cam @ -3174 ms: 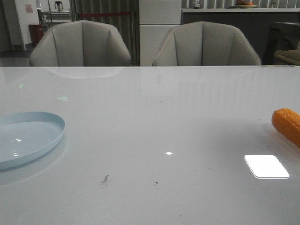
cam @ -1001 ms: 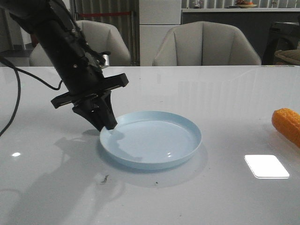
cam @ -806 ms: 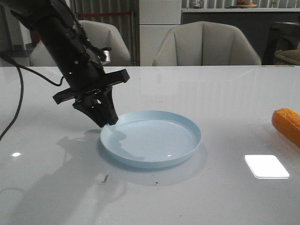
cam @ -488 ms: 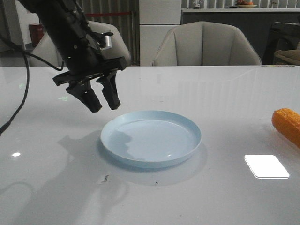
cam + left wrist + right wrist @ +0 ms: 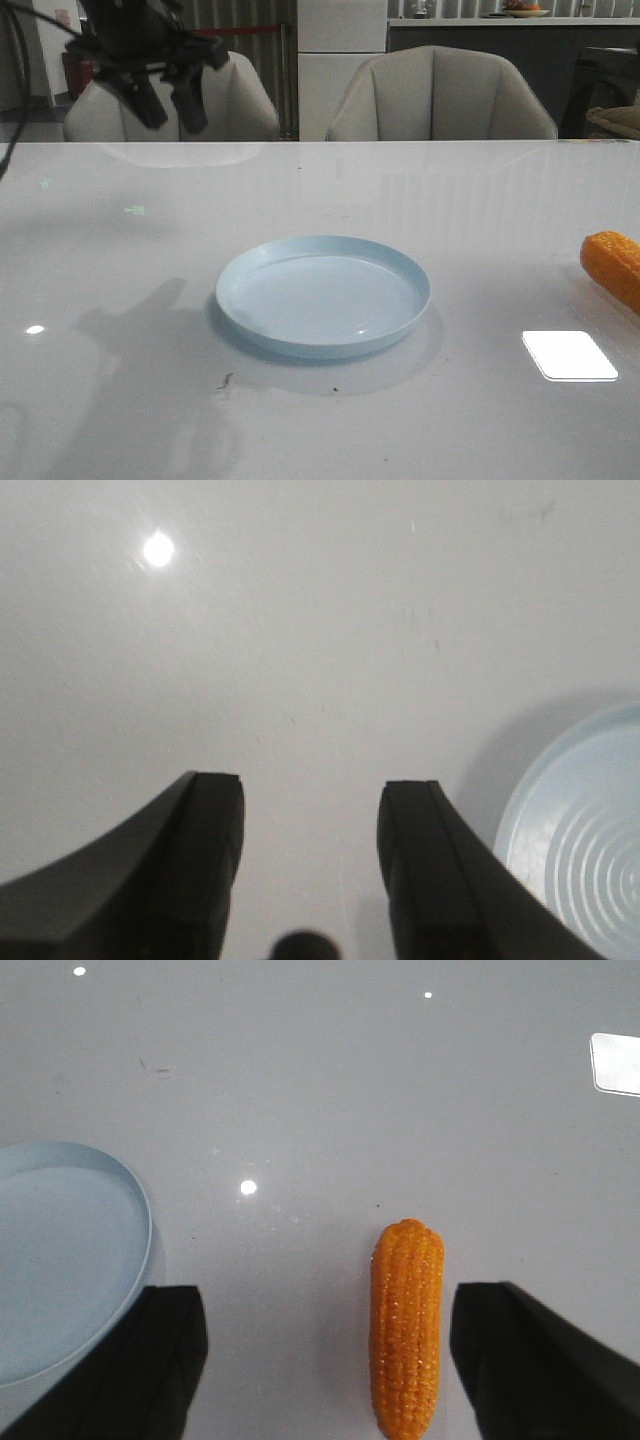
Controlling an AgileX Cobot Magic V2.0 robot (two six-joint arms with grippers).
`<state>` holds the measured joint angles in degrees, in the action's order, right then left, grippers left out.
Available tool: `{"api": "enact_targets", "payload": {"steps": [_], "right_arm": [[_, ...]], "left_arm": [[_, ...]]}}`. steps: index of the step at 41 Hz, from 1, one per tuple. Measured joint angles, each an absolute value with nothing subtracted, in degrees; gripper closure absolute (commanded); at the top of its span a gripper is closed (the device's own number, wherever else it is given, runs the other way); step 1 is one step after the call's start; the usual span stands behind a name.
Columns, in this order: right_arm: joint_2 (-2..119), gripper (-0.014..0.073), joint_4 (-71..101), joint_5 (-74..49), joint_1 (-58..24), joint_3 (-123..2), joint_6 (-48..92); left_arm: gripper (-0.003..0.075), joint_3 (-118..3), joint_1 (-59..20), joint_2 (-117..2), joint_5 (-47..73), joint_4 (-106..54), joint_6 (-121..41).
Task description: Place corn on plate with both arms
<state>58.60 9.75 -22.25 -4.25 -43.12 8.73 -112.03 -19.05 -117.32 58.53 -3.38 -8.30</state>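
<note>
Table (image 5: 480,200): glossy white surface, carrying the plate and the corn.
Plate (image 5: 322,294): pale blue, lying flat near the table's middle, nothing on it.
Left gripper (image 5: 168,98): raised high at the far left, well apart from the plate; fingers (image 5: 205,870) spread apart, nothing between them.
Right gripper (image 5: 330,1360): fingers wide apart with the corn lying well below and ahead of them, touching neither.
Corn (image 5: 406,1325): on the table, to the right of the plate and well clear of its rim; long axis running straight along the right gripper's reach, rounded end pointing away from the wrist.
View difference: the front view cuts the corn (image 5: 612,268) at the right edge and hides the right gripper; the right wrist view shows nearly the whole cob and the plate's rim (image 5: 140,1200).
</note>
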Motion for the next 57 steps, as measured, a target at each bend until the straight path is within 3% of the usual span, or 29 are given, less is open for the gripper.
{"api": "enact_targets", "payload": {"steps": [18, 33, 46, 57], "right_arm": [[58.6, -0.0013, 9.7, -22.4, -4.2, -43.1, 8.7], [58.6, -0.0013, 9.7, -22.4, -4.2, -43.1, 8.7], [58.6, -0.0013, 9.7, -22.7, -4.2, -43.1, 8.7], [58.6, -0.0013, 9.7, -25.5, -4.2, -43.1, 8.7]], "left_arm": [[0.034, -105.9, -14.4, -97.0, 48.1, 1.6, -8.1], [0.034, -74.2, -2.3, -74.8, 34.5, 2.0, -8.1], [0.034, -46.6, -1.4, -56.0, 24.2, 1.4, -8.1], [0.034, -36.9, -1.4, -48.1, 23.4, -0.7, -8.1]]}}
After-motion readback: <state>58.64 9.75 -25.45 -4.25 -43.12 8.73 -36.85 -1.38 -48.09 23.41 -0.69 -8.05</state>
